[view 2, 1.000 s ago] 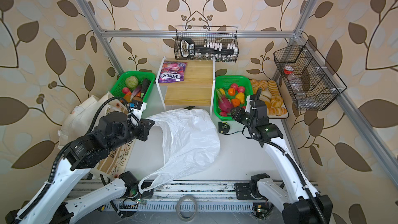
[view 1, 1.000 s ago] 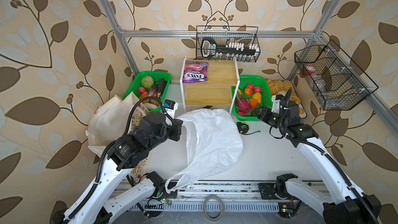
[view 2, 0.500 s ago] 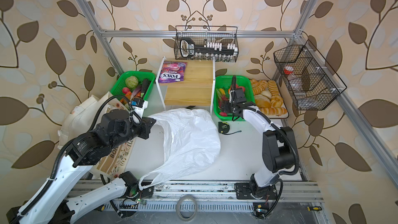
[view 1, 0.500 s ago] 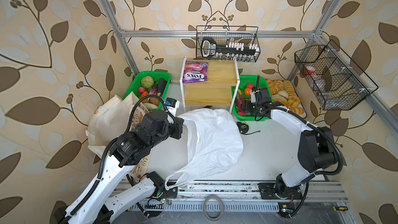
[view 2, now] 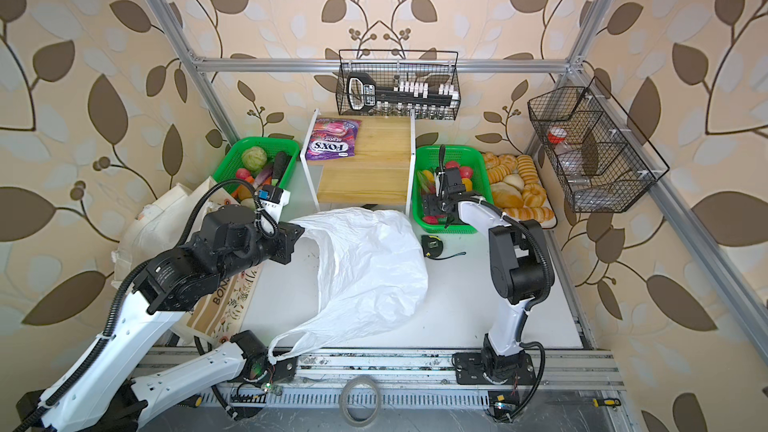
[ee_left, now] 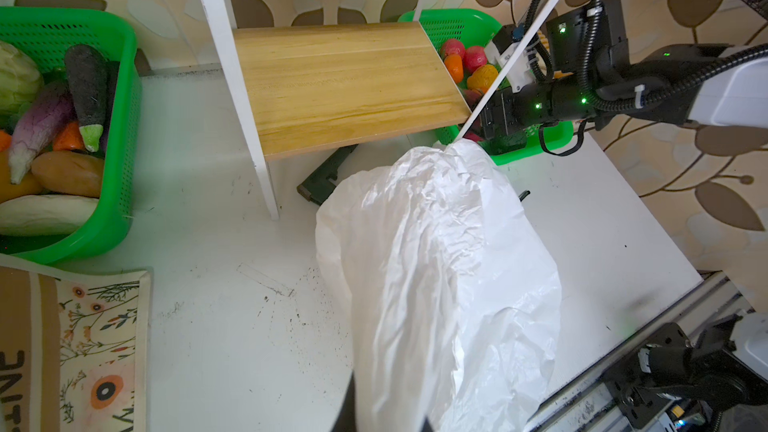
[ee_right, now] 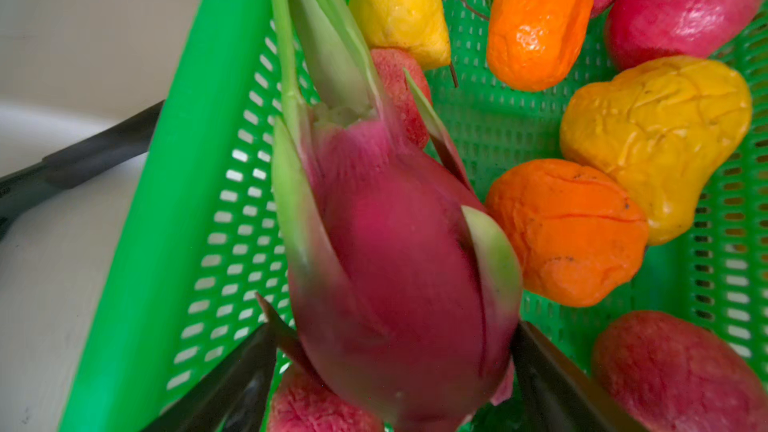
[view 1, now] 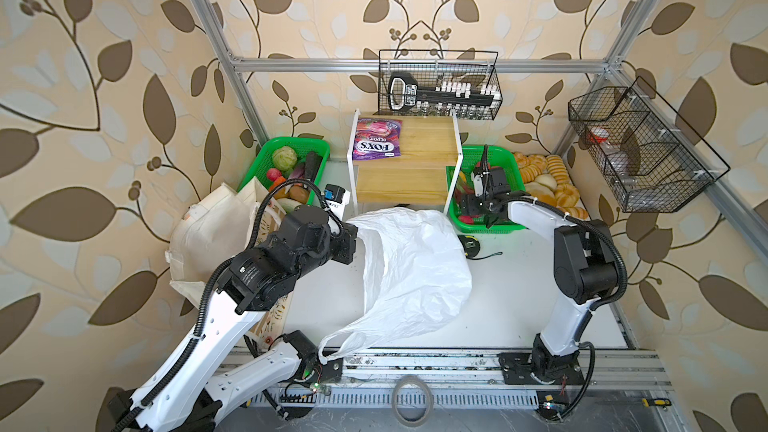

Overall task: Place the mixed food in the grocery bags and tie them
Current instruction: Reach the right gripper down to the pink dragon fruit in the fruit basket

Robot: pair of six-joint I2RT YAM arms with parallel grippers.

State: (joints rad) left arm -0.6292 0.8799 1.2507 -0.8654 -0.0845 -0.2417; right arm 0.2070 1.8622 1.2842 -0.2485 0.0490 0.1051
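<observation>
My right gripper (ee_right: 392, 336) spread wide, one finger either side of dragon fruit (ee_right: 386, 251) (contact unclear, edges blurred). Fruit lies in green basket (ee_right: 199, 160) beside wooden shelf, long axis running straight out from my fingers, green leaf tips pointing away. Near end cut off; in both top views my gripper hides it. My left gripper (view 1: 352, 238) pinched on rim of white plastic bag (view 1: 415, 268), fingertips buried in plastic.

walls: covered in beige wallpaper with brown leaf print (view 1: 104, 160) | frame: silver aluminium rails (view 1: 311, 64) fitted along corners | surface: white tabletop (view 1: 519, 305), evenly lit | furniture: two-step wooden shelf with white frame (view 1: 399, 184) set at back; black wire baskets (view 1: 440, 85) hung on rails
</observation>
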